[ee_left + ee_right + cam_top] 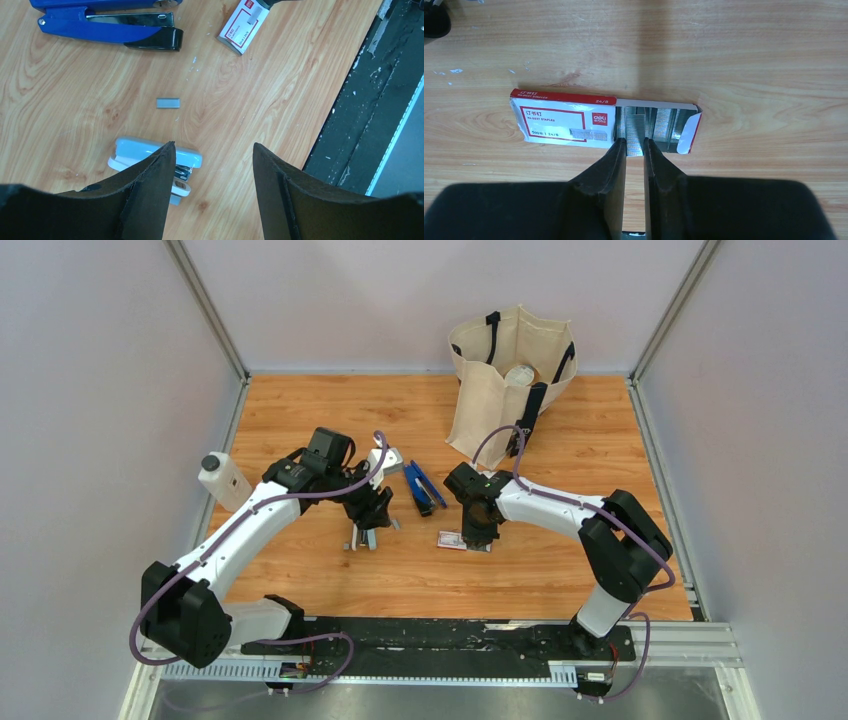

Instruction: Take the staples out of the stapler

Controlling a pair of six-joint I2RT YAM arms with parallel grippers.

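Observation:
The dark-blue stapler [424, 488] with a black end lies open on the wooden table between the arms, and also appears at the top of the left wrist view [105, 27]. My left gripper [214, 147] hangs open and empty over a pale blue-white small stapler [145, 150], its left finger covering part of it. A short loose strip of staples [168, 102] lies on the wood. My right gripper [635, 142] is shut on a strip of staples [635, 127] sticking out of the open red-and-white staple box [561, 122].
A beige tote bag [510, 380] stands at the back. A white bottle [225, 480] is at the left edge. A grey-silver oblong object [385, 460] lies by the left wrist. The black rail [370, 100] marks the table's near edge.

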